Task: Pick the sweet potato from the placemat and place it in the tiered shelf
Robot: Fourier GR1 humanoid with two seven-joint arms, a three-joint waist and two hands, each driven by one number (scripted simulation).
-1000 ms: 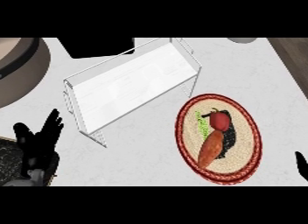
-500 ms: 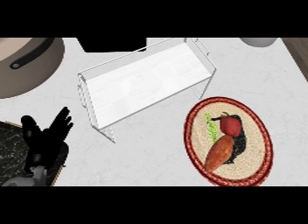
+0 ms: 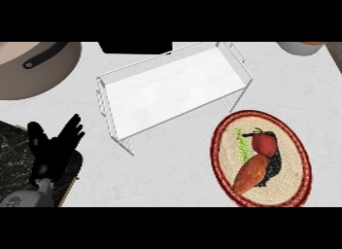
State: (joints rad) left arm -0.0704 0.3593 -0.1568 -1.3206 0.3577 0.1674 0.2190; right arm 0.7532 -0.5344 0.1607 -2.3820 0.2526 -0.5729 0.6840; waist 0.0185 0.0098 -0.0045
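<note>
Head view. The sweet potato [image 3: 250, 175] lies on the oval placemat [image 3: 218, 146] near the front right corner of the desk [image 3: 174, 165], its long axis slanting toward the front edge. A red fruit [image 3: 264, 142] sits at its far end, close enough that contact cannot be ruled out. The shelf [image 3: 170, 90], a wire frame with a pale deck, stands at the middle of the desk toward the back edge, just beside the placemat's far rim and empty on the deck that shows.

The left hand [image 3: 56, 151] rests at the front left, over the edge of a dark board [image 3: 5, 160], fingers spread apart and upright, holding nothing. The right hand is not in view.

Step in hand: the pick is not yet begun, as nothing touches the sweet potato. The next move likely calls for a hand to come in over the placemat, line its fingers across the sweet potato's narrow width, and close clear of the red fruit before any lift toward the shelf.
</note>
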